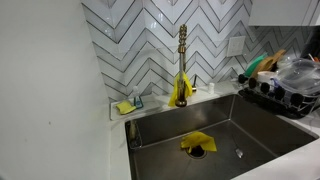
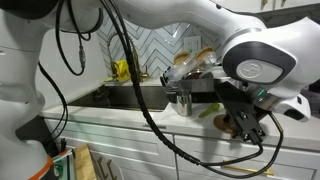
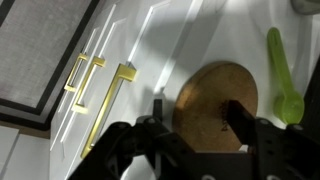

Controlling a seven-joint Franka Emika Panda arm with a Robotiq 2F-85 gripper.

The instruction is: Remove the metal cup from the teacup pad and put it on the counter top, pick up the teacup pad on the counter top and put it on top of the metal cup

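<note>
A brass faucet (image 1: 182, 60) is standing upright at the far edge of the steel sink basin (image 1: 250, 125), against the chevron tiled wall (image 1: 150, 40). A yellow cloth (image 1: 197, 143) is lying over the drain. A loaded dish rack (image 1: 285, 85) is sitting right of the basin. In the wrist view, brass cabinet handles (image 3: 90, 85) are showing on white doors, with a green utensil (image 3: 283, 70) lying at the right.

In an exterior view, the faucet (image 1: 182, 68) stands behind the sink basin (image 1: 235, 120), a cloth (image 1: 197, 144) lies in the basin, a sponge holder (image 1: 128, 104) sits left of the faucet, and a dish rack (image 1: 285, 90) sits to its right on the counter top (image 1: 118, 150).
</note>
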